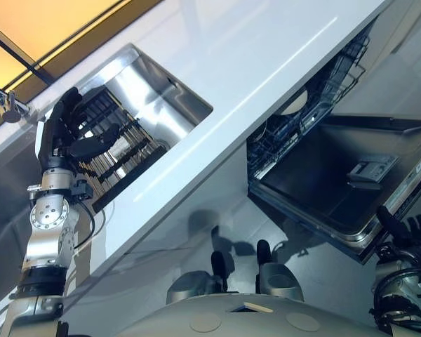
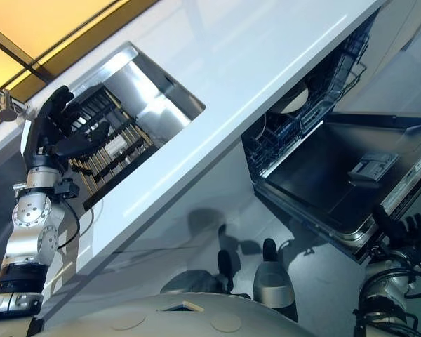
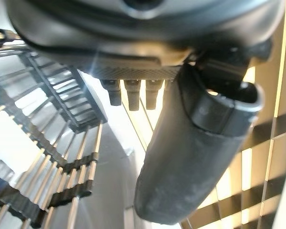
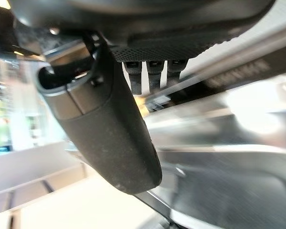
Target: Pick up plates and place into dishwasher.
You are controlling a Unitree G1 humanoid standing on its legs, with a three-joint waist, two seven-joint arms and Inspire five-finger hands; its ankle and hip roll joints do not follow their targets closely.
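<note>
right robot hand [image 1: 407, 235] fingers spread, by dishwasher door [image 1: 330, 175] | left robot hand [image 1: 74, 130] wide over sink rack [image 1: 119, 151]

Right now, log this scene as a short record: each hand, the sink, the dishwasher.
left hand: open, fingers spread over the dish rack, holding nothing
right hand: open, empty, by the outer edge of the dishwasher door
sink: steel, set in the white counter, holds the dark rack
dishwasher: door folded down, lower rack partly visible
plate: a pale round one already in that rack
</note>
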